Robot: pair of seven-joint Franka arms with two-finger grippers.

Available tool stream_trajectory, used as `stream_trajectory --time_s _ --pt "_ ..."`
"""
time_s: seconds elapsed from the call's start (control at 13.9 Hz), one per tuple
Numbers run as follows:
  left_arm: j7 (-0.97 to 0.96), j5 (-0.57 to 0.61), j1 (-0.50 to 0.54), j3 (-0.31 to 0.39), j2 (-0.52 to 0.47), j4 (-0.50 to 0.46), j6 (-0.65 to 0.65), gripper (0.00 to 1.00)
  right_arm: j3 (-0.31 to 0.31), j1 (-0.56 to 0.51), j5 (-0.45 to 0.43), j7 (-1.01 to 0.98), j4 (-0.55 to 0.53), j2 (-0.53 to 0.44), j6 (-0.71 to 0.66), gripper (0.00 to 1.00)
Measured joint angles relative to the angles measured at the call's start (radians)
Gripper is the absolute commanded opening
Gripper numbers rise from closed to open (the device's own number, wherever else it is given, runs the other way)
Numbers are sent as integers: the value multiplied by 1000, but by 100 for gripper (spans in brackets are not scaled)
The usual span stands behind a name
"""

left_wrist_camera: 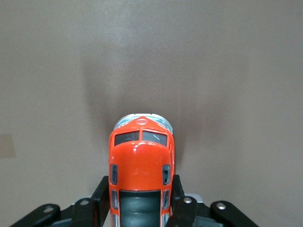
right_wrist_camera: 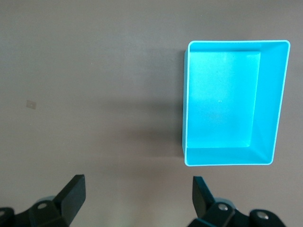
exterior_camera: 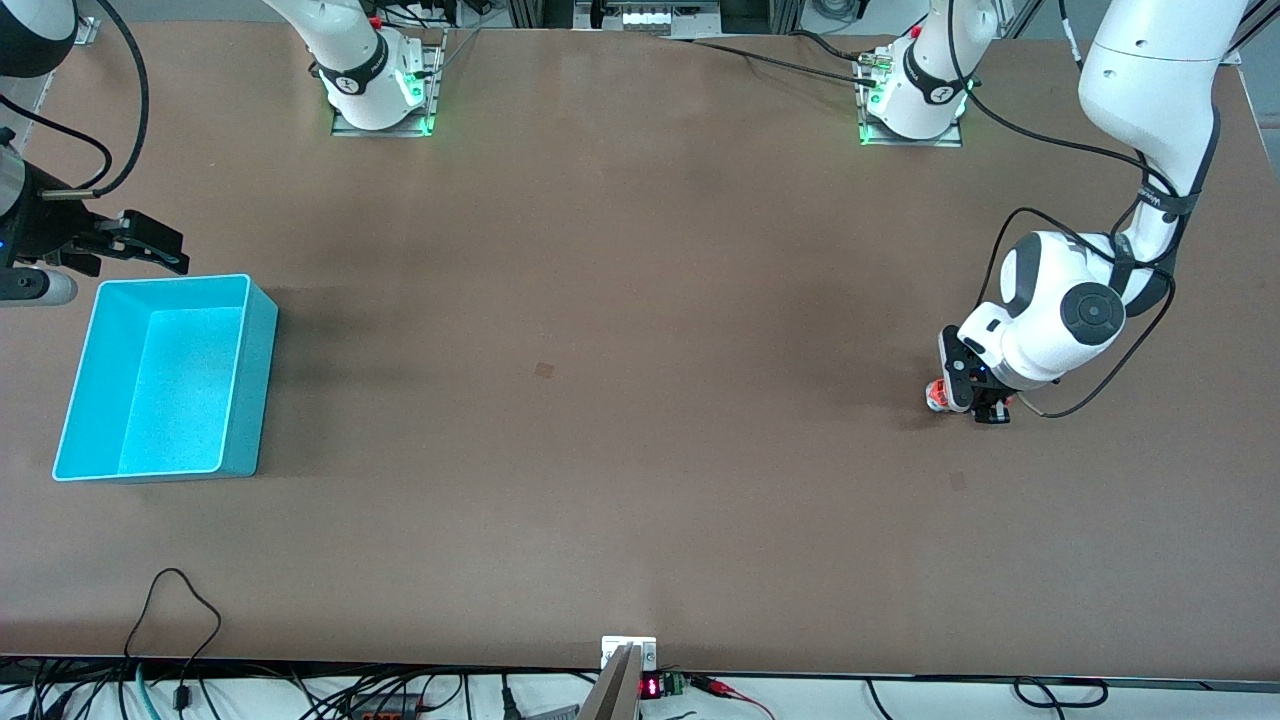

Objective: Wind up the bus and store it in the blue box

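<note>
The small orange bus [left_wrist_camera: 141, 161] with dark roof windows sits between the fingers [left_wrist_camera: 100, 190] of my left gripper [left_wrist_camera: 139, 189], which is shut on its sides. In the front view the bus [exterior_camera: 936, 395] shows just past the left gripper [exterior_camera: 975, 405], low at the table toward the left arm's end. The blue box [exterior_camera: 255, 390] stands open and empty toward the right arm's end. My right gripper [exterior_camera: 165, 248] hovers beside the box, over the table. In the right wrist view it [right_wrist_camera: 137, 189] is open and empty, with the box [right_wrist_camera: 270, 104] beside it.
The two arm bases [exterior_camera: 380, 95] [exterior_camera: 915, 105] stand along the table edge farthest from the front camera. Cables [exterior_camera: 180, 620] hang along the nearest edge. A small dark mark [exterior_camera: 543, 370] is on the brown tabletop between the box and the bus.
</note>
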Motion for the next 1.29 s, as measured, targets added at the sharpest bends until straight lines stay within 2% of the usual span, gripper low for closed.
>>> stream_trajectory --time_s 0.79,1.29 --pt "22 0 10 0 3 2 -1 38 0 0 0 0 0 0 0 100" --pt "162 0 95 1 19 31 -13 35 0 0 0 0 0 0 0 100"
